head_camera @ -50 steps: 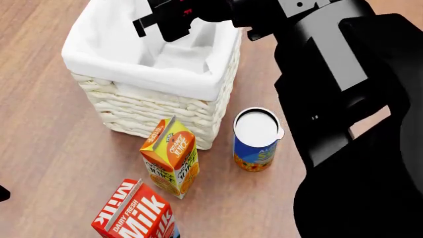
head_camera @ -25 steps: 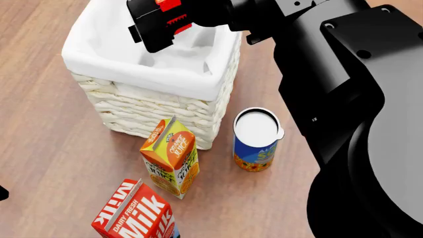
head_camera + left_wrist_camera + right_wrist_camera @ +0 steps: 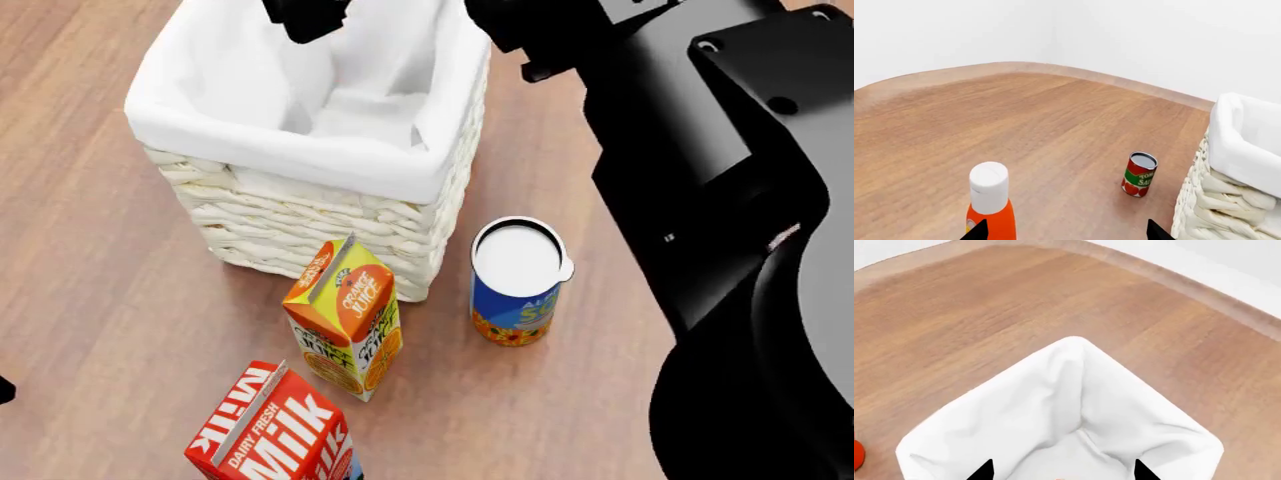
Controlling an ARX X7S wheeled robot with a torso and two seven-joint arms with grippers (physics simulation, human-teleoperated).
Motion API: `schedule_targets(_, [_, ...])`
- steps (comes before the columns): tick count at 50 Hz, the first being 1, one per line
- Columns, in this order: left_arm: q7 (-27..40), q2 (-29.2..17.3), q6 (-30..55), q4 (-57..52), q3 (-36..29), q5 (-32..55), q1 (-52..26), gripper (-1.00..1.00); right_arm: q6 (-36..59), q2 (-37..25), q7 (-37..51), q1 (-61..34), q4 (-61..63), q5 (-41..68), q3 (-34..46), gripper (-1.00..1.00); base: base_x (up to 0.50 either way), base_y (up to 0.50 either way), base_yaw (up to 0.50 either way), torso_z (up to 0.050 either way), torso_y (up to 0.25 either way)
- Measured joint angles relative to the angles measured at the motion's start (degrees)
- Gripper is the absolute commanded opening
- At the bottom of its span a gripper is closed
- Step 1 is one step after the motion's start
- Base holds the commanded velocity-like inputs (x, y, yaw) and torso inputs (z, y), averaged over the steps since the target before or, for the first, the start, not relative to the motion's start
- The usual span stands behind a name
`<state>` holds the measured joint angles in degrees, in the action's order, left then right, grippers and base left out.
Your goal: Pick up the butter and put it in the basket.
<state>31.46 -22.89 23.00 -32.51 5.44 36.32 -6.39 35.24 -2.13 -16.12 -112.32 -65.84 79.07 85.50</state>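
Over the basket (image 3: 300,135), at the head view's top edge, the right gripper (image 3: 1061,471) hangs with fingertips spread apart. It does not grip the butter; none shows between them. Probably the release step: let go, then lift clear.

Basket (image 3: 314,190) open above; juice carton (image 3: 344,318) crowds its front.

cream woven basket (image 3: 334,225) with white liner, red-white milk carton (image 3: 274,430), orange juice carton (image 3: 344,318)
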Motion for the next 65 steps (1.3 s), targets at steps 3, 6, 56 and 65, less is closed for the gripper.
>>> schedule_targets(3, [0.03, -0.04, -0.05, -0.04, -0.02, 0.0, 0.04, 1.0, -1.72, -2.4, 3.0, 0.46, 4.12, 0.2, -0.66, 1.0, 0.0, 0.0, 0.0, 0.0, 0.0])
schedule_targets(6, [0.04, -0.07, -0.14, -0.08, -0.09, -0.05, 0.1, 1.0, -3.95, -5.33, 6.4, 0.99, 8.97, 0.07, -1.35, 1.0, 0.0, 0.0, 0.0, 0.0, 0.0])
schedule_targets(56, [-1.09, -1.5, -2.2, -3.71, -0.49, 0.32, 2.29, 1.0, -25.49, -44.06, 54.15, 10.06, 72.75, -14.7, -4.38, 1.0, 0.0, 0.0, 0.0, 0.0, 0.0])
schedule_targets(65, [-1.04, -2.09, -2.58, -6.11, 0.72, 1.85, 3.31, 1.0, -27.19, -50.79, 60.8, 12.19, 84.0, -16.26, -4.6, 1.0, 0.0, 0.0, 0.0, 0.0, 0.0])
